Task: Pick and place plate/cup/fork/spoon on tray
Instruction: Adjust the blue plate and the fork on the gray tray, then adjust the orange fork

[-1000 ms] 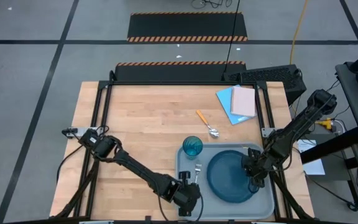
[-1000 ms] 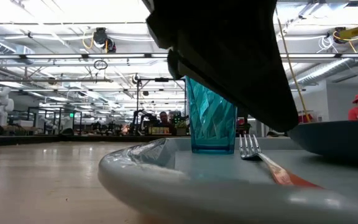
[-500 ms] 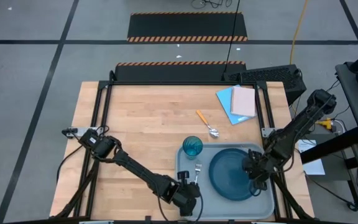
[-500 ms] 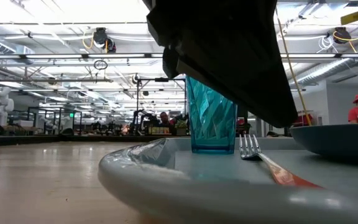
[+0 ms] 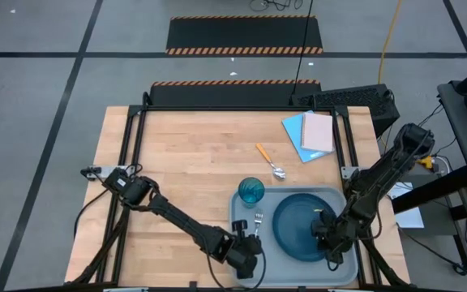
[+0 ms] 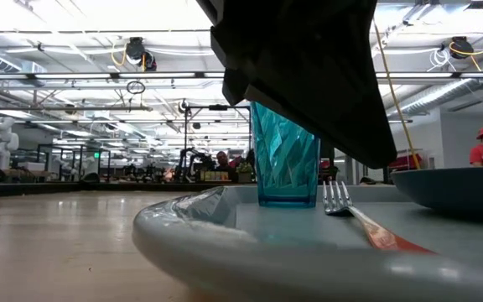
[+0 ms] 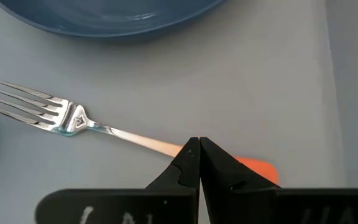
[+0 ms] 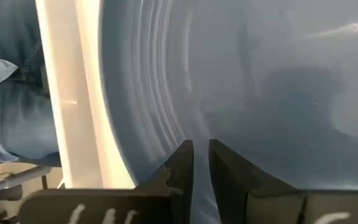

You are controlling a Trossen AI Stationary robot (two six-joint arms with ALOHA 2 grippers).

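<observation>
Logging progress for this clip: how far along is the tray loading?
Done: the cup, fork and plate are on the tray. In hand: nothing; the right gripper is over the plate. The left gripper is shut over the fork's handle. Left: the spoon lies on the table, off the tray.

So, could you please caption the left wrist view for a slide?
Shut left gripper above the fork lying on the tray.

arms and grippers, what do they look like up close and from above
Both are dark, slim, jointed arms. The left gripper ends in two black wedge-shaped fingers tapering to points above a block with pale lettering. The right gripper has the same black tapered fingers and lettered block.
</observation>
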